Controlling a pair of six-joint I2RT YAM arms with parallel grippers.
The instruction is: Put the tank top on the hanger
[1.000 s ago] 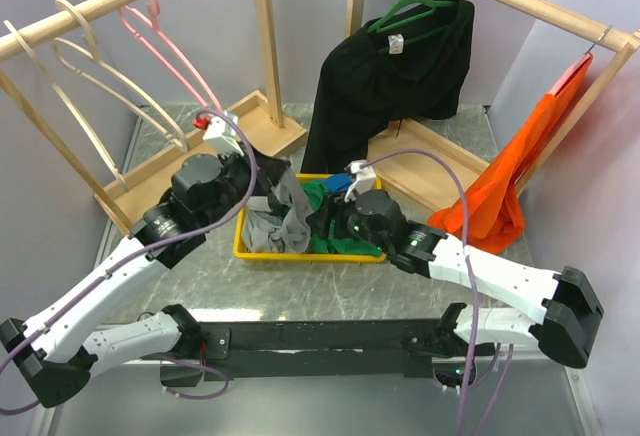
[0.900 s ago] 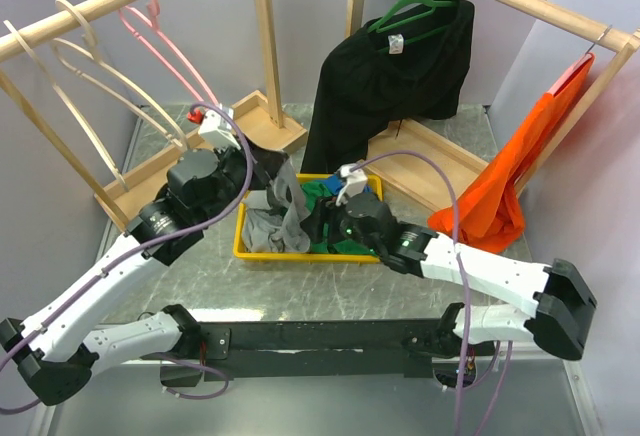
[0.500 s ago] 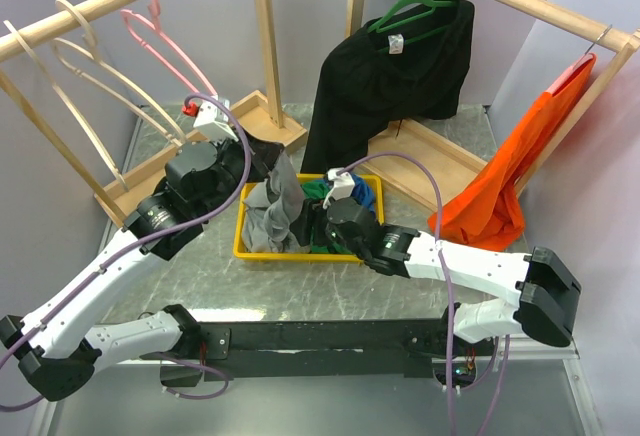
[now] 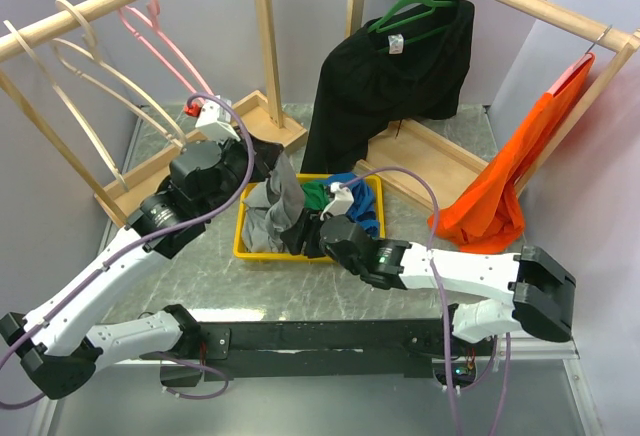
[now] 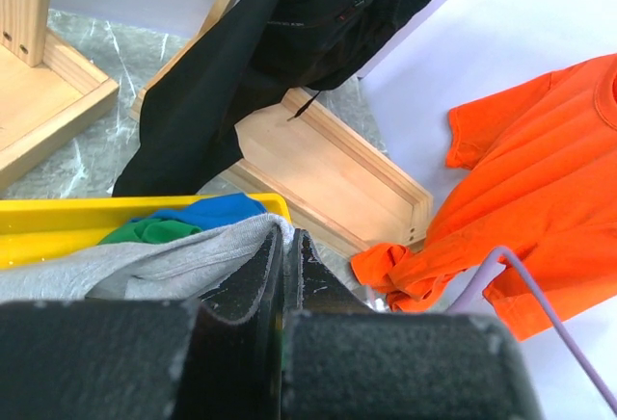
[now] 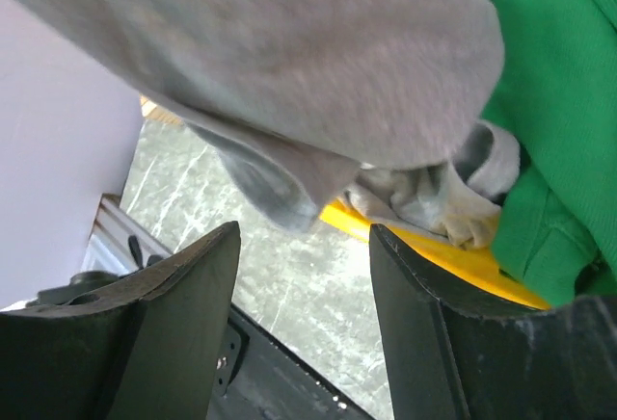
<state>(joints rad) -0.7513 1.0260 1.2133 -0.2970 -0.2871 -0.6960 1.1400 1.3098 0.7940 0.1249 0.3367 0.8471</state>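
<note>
1. Hanger: pink, on the wooden rail over the far-left corner of the bench. Nothing is on it yet.
2. Left jaws: closed on a fold of the tank top, grey cloth pinched between the pads.
3. The tank top's pinched end is lifted. The rest trails into the left half of the yellow bin, mid-bench.
4. Handling, my read: it looks light, limp and non-fragile, with no shape of its own. It will sag and bunch from one pinch, and a thin fold could slip. I'd hold it at a shoulder strap or the neckline, one strap per arm, so the opening spreads for the hanger. I can't tell which part is pinched now.
5. Right jaws: open and gripping nothing, with the grey hem hanging just ahead.
6. Views:
   - Only the top view shows the hanger, the rail and both arms.
   - Only the left wrist view confirms the pinch.
   - Only the right wrist view shows the drape's underside over the bin rim, with the green garment beside it.
</note>
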